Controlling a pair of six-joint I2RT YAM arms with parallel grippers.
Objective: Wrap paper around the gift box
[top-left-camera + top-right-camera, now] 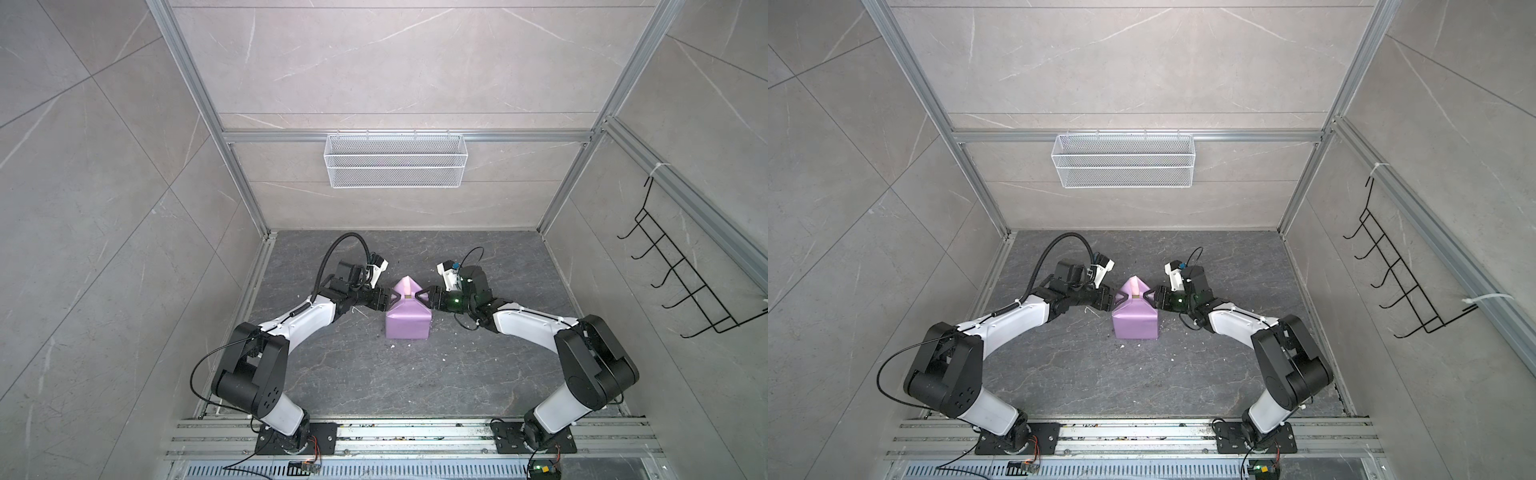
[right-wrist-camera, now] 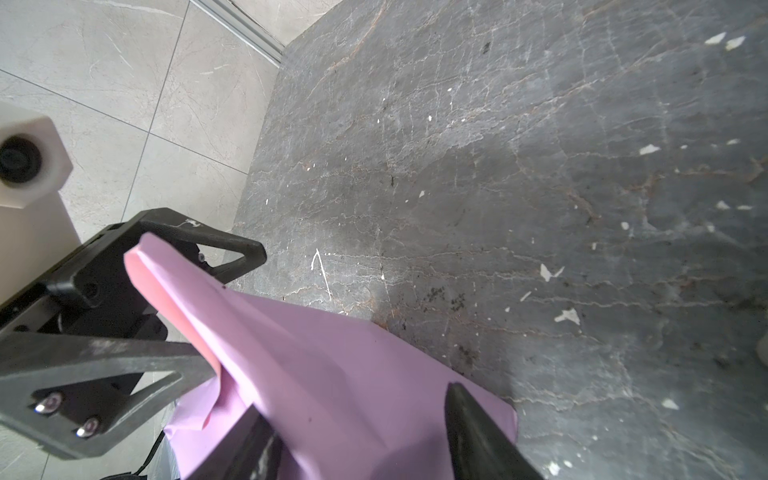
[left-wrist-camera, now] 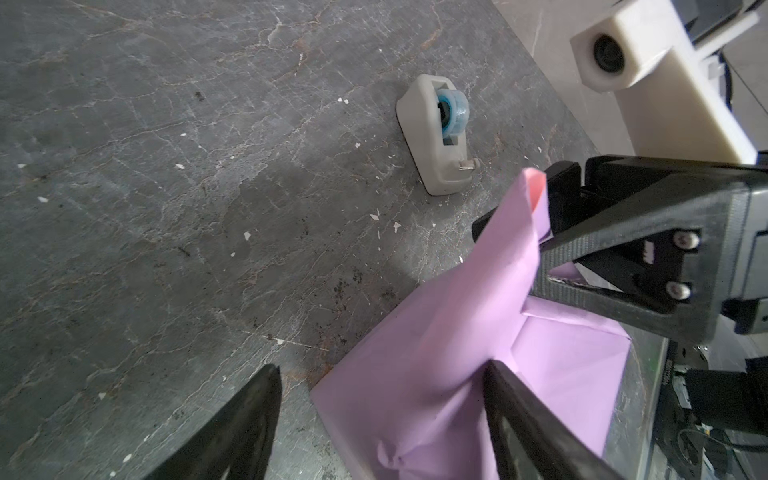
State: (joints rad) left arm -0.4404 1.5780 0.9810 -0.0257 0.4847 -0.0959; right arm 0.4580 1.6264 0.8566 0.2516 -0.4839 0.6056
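The paper (image 1: 407, 324) covers the gift box with its lilac face outward and stands on the dark table in both top views (image 1: 1136, 326). Only a small olive patch of the gift box (image 1: 408, 296) shows at the far end. There a pointed flap (image 1: 405, 286) with a pink inside stands up. My left gripper (image 1: 392, 300) is open, its tips against the left side of that end; in its wrist view the paper (image 3: 436, 374) lies between its fingers (image 3: 249, 424). My right gripper (image 1: 422, 297) is open against the right side, with the flap (image 2: 332, 365) between its fingers (image 2: 473, 432).
A grey-white tape dispenser (image 3: 436, 137) with a blue roll sits on the table beyond the box. A white mesh basket (image 1: 395, 160) hangs on the back wall and a black hook rack (image 1: 685, 282) on the right wall. Small white scraps dot the table.
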